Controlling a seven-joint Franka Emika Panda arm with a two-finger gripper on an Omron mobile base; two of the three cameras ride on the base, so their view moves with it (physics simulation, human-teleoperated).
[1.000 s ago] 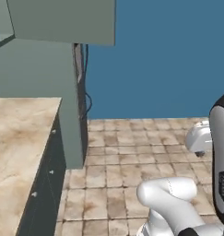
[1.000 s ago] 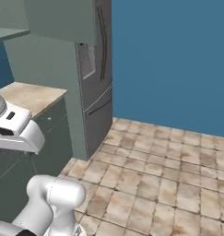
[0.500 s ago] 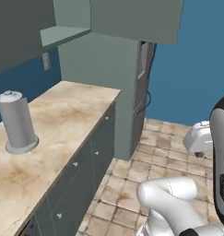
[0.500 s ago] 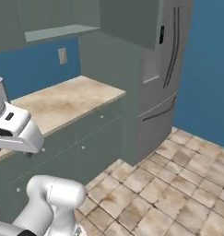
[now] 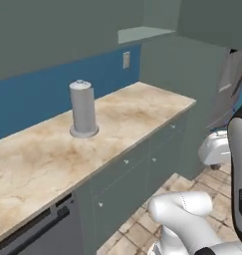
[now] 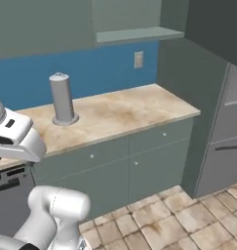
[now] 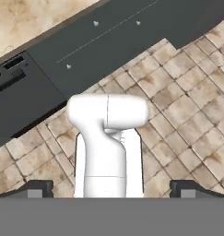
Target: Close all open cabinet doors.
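Above the table (image 5: 142, 117), along the blue wall: grey-green cabinet doors (image 5: 58, 35) across the upper left of both base views, flat and in line. Beside them a pale shelf (image 6: 137, 34) in a recess, bare to the room. Further right, over the fridge (image 6: 227, 141), a darker panel (image 6: 215, 24) closer to the camera; cannot tell whether swung out or fixed. No knobs clear enough to read up there.

On the beige stone top, a grey upright cylinder (image 5: 83, 107) on a round foot, well apart from the wall outlet (image 5: 126, 60). Under the top, short drawer fronts (image 6: 161, 136) and lower doors (image 6: 154, 173) with small pale knobs, all flush. Left of these, a dark dishwasher front (image 5: 38, 234). Below, a tan tiled floor (image 6: 188, 219).

In the hand view, pincer (image 7: 111, 188) released, dark tips wide apart at the bottom corners, grasping nothing, aimed down at floor tiles and the lower fronts.
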